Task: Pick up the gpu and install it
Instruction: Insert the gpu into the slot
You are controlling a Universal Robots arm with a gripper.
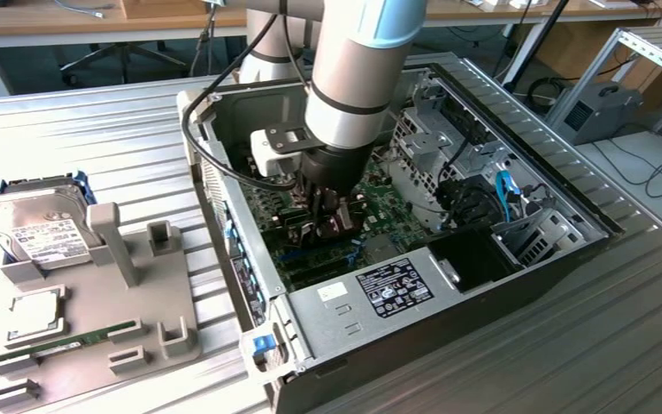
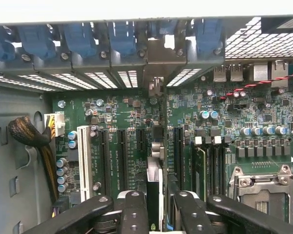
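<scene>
The arm reaches down into the open computer case, which lies on its side on the worktop so the motherboard faces up and the slots can be reached from above. The tool is partly closed on the gpu, its black fingers pressing both faces of the thin card. The card is held on edge, seen end-on in the wrist view, so its lower edge can meet a slot; its metal bracket end points toward the case's rear wall with the blue slot latches. It hangs just above the board, in line with the gap between the black expansion slots, and whether it is already seated is hard to judge. In the exterior view, at nine o'clock from the case, a grey parts holder keeps the hard drive and a green memory stick within reach.
</scene>
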